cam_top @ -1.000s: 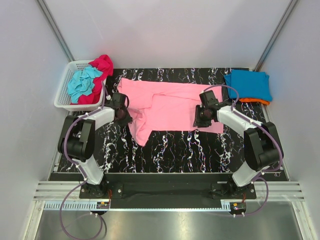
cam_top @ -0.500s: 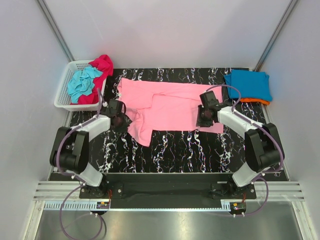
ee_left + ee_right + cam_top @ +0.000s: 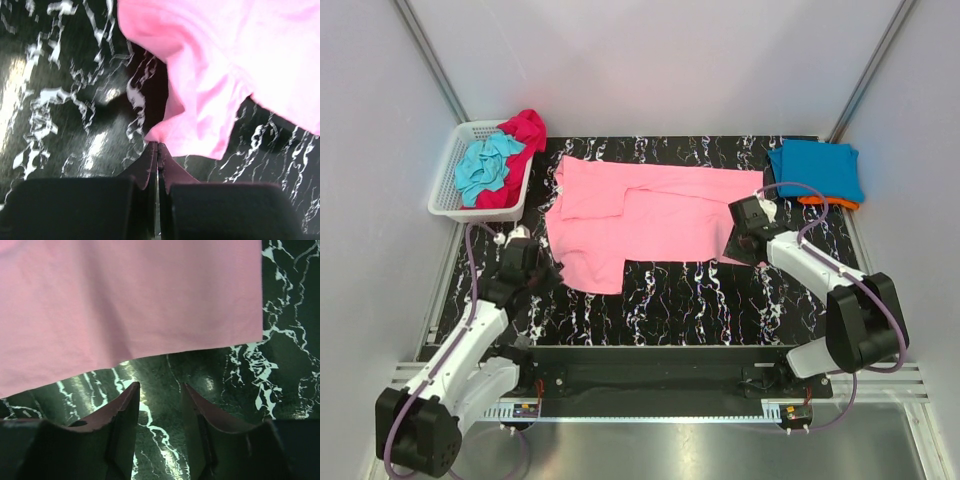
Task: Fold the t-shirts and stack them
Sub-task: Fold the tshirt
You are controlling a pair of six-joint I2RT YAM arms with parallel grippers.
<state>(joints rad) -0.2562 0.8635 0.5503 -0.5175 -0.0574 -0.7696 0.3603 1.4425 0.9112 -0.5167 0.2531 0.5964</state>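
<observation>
Black marbled surface (image 3: 660, 290) under me; pink tee (image 3: 650, 215) seemed light & limp, so my left jaws pinched its corner shut, right jaws gaped empty by the hem (image 3: 190, 340).

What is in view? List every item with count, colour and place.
pink t-shirt: 1, light pink, spread mid-table
blue t-shirt: 1, blue, folded, far right
orange t-shirt: 1, orange, under the blue
teal t-shirt: 1, teal, in basket
red t-shirt: 1, magenta-red, in basket
basket: 1, white, far left
table: 1, black marbled, underneath
left gripper: 1, black, shut on pink t-shirt's left edge
right gripper: 1, black, open, at pink hem's right end
</observation>
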